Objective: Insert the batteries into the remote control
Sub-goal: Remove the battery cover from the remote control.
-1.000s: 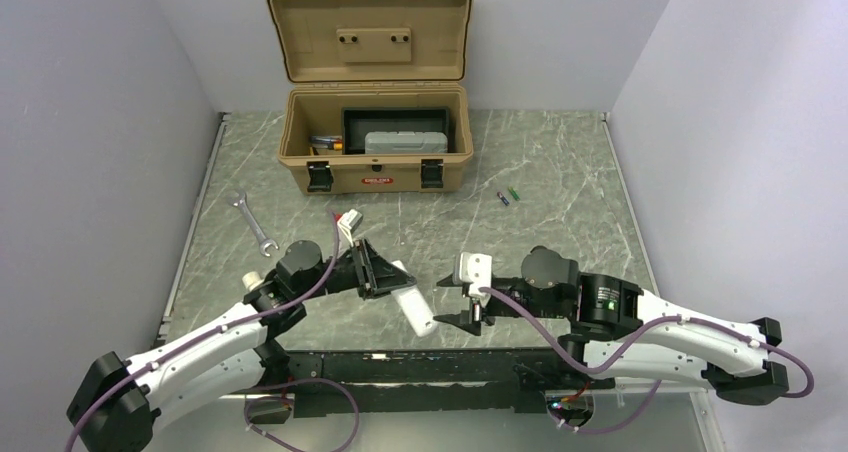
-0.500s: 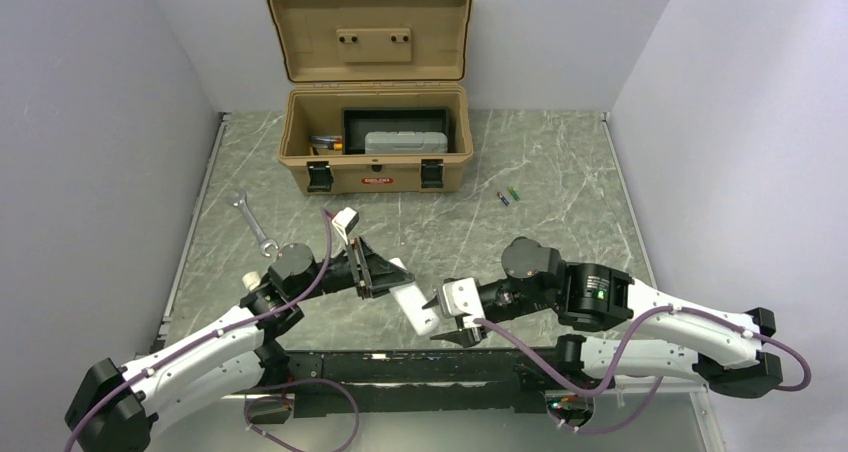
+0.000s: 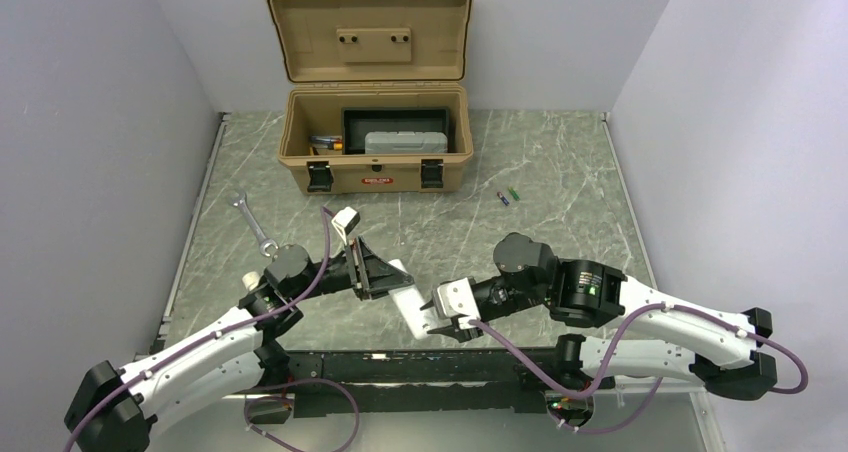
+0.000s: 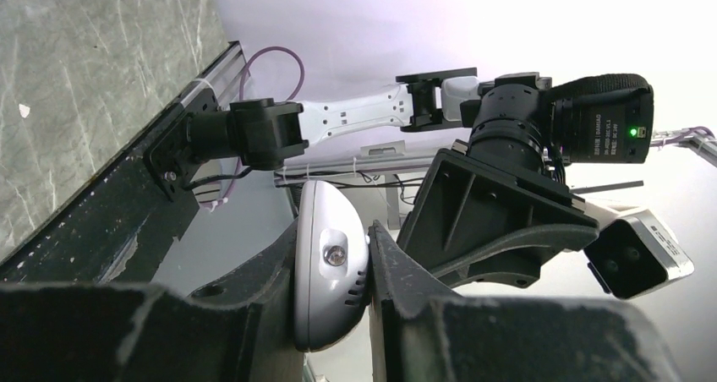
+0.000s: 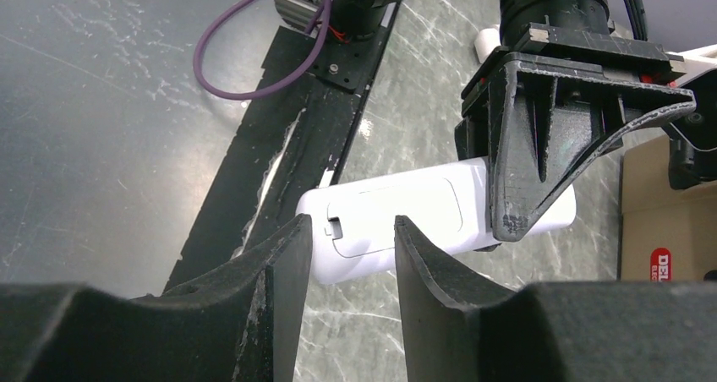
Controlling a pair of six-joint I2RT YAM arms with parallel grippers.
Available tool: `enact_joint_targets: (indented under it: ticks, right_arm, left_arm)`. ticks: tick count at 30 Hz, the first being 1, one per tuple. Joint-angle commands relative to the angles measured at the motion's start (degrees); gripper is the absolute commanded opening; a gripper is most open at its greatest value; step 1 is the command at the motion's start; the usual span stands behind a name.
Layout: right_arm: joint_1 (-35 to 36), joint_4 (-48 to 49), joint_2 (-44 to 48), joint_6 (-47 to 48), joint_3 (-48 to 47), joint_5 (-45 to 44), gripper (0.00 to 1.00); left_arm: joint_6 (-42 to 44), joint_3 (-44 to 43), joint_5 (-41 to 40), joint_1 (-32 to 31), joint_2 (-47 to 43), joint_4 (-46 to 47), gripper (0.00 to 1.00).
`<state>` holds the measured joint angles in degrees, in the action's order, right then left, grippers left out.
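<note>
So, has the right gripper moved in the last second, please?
Yes: the right gripper shifted left, up to the remote control.

The remote control (image 3: 412, 308) in the left hand (image 3: 388, 277) bars the right hand's (image 3: 432, 322) front; open table (image 3: 570, 212) leads to the batteries (image 3: 510, 196).

Remote control (image 3: 412, 307): plain white, back panel white too. Dark purple battery (image 3: 503, 198) and green battery (image 3: 513, 193) at 1 o'clock on the table (image 3: 560, 162), which has a grey-green marble pattern with pale veins. Toolbox (image 3: 372, 122) at 12 o'clock: tan, with black latches (image 3: 320, 175) and a red label (image 3: 376, 181). Inside it, a black tray (image 3: 352, 132) and a grey case (image 3: 404, 142). Wrench (image 3: 252, 222) at 10 o'clock: silver. Left gripper (image 3: 380, 275) and right gripper (image 5: 348, 230): black. Left arm (image 3: 200, 347) and right arm (image 3: 680, 322): white with black joints. Cables (image 3: 325, 247): purple. Walls (image 3: 90, 122): pale lilac-grey.
</note>
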<state>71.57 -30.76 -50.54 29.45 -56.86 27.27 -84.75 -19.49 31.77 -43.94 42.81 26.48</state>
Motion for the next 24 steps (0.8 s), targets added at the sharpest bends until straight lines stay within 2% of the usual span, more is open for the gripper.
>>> enact_joint_targets:
  ticks: [1, 24]
  right_arm:
    - [-0.5, 1.5, 0.4, 1.2, -0.9, 2.3, 0.43]
    - [-1.3, 2.5, -1.9, 2.0, -0.2, 3.7, 0.42]
  left_arm:
    - [-0.2, -0.1, 1.9, 0.0, -1.2, 4.3, 0.0]
    - [-0.2, -0.5, 2.3, 0.0, -0.5, 5.0, 0.0]
